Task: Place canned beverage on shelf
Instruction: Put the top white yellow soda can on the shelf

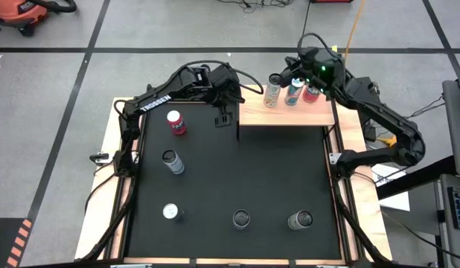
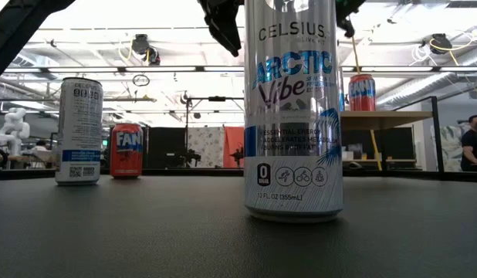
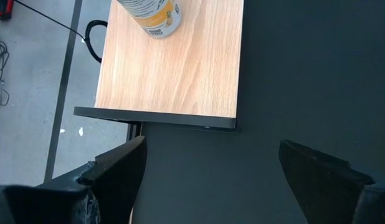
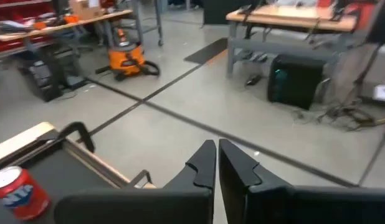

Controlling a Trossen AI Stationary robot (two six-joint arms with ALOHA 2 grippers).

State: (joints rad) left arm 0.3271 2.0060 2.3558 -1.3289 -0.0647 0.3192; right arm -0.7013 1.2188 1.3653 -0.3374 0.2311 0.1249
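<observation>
The light wood shelf (image 1: 286,116) stands at the mat's far right. Three cans rest upright along its far edge: a pale one (image 1: 272,95), a teal one (image 1: 293,92) and a red one (image 1: 312,93). My right gripper (image 1: 277,78) is shut and holds nothing. It hovers just beyond those cans, above the shelf's far edge; its wrist view shows the fingers (image 4: 217,163) closed together over the floor. My left gripper (image 1: 225,117) stands open above the mat, just left of the shelf (image 3: 174,62). Nothing is between its fingers (image 3: 118,177).
On the black mat (image 1: 237,171) stand a red can (image 1: 176,123), a silver can (image 1: 172,161), and three more along the near edge (image 1: 170,212), (image 1: 242,219), (image 1: 300,219). In the low view a tall Celsius can (image 2: 292,108) stands closest.
</observation>
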